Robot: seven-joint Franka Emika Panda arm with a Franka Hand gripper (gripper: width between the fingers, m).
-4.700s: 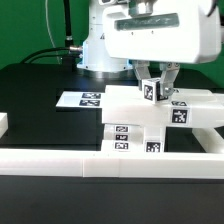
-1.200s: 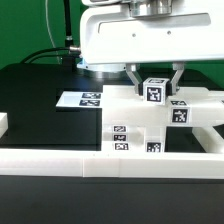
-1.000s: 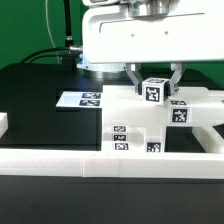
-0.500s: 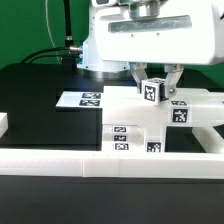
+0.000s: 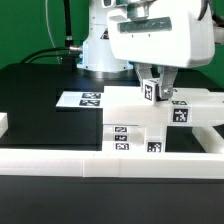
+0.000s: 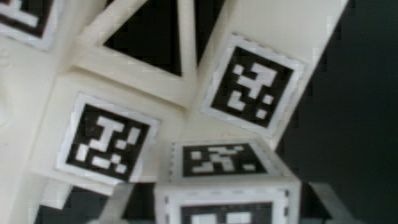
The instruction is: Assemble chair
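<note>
Nearest lies the border rail [image 5: 100, 165]. Behind it the chair parts [image 5: 135, 135] are stacked (tags facing the camera), towards the exterior view's right. Over their top panel the gripper [image 5: 155, 94] is clamped on a small tagged block [image 5: 151, 92]. The marker board [image 5: 85, 99] lies farther back.

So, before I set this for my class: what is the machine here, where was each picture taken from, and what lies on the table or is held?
The white machine is a robot arm. Its two-finger gripper is shut on a small white tagged piece, a chair part. One picture comes from a camera standing off the arm; the other from a camera on the wrist, so the tags look huge. On the black table lie the other white chair parts, the flat marker board and a long white rail.
</note>
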